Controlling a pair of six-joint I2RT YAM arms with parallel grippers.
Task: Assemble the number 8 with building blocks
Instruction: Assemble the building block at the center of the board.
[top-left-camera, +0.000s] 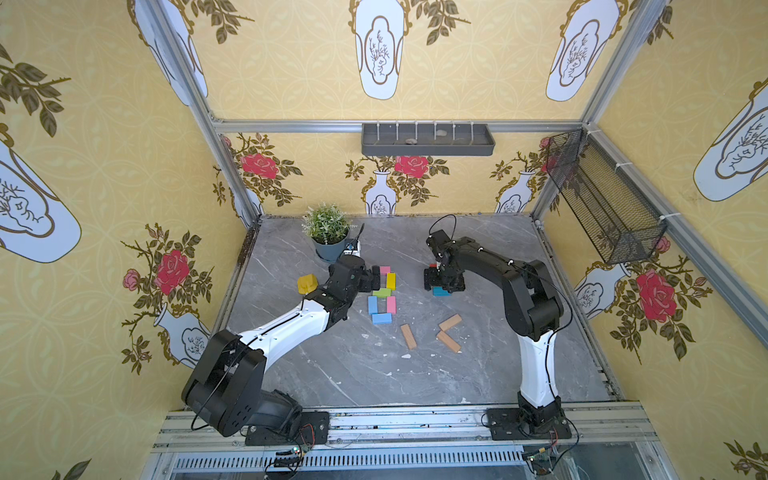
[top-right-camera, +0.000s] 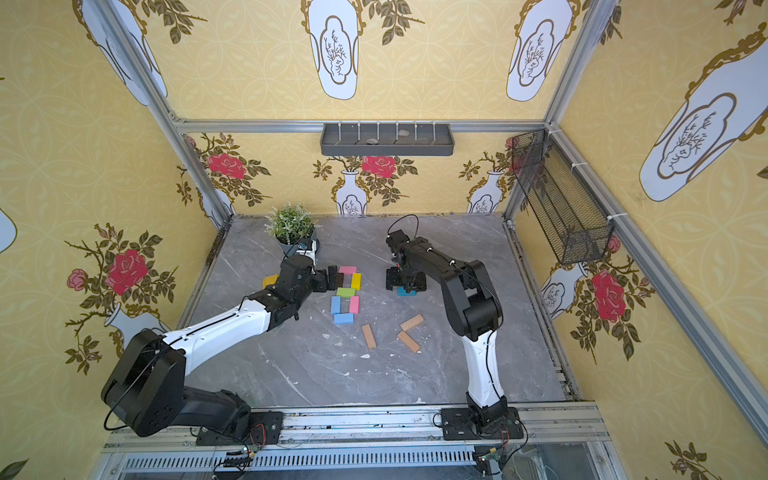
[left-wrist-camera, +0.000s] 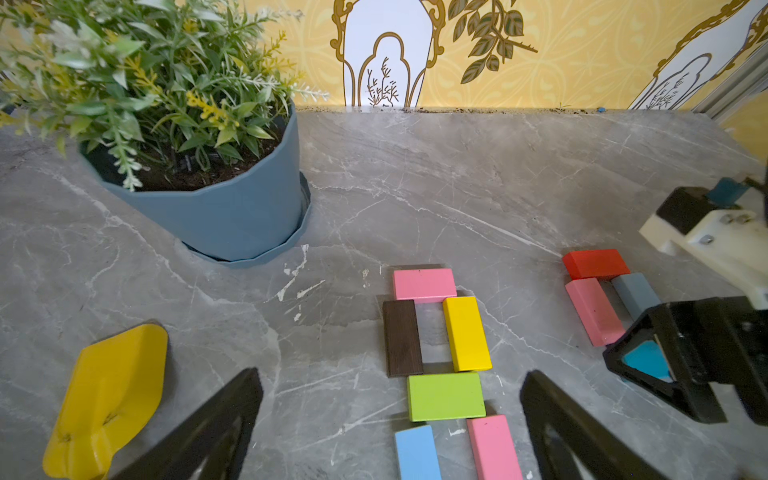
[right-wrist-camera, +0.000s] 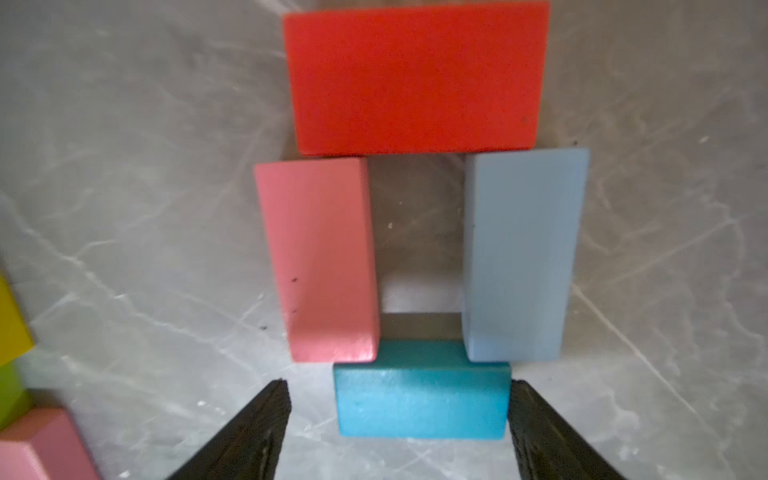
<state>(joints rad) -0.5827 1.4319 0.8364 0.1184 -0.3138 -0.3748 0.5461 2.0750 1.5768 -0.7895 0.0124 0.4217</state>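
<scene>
Right gripper (right-wrist-camera: 399, 386) open, straddling teal block (right-wrist-camera: 422, 401). Clear only in right wrist view, mostly hidden in both top views. Left gripper (left-wrist-camera: 390, 374) open, empty.

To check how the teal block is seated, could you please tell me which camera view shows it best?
The right wrist view: the teal block shows large and clear between the right end effector's open fingers. The left wrist view shows only a patch through that end effector's frame; both top views show a sliver beneath it.

Bright even light, soft shadows, edge distortion in both top views, blurry red block (right-wrist-camera: 415, 79).
</scene>
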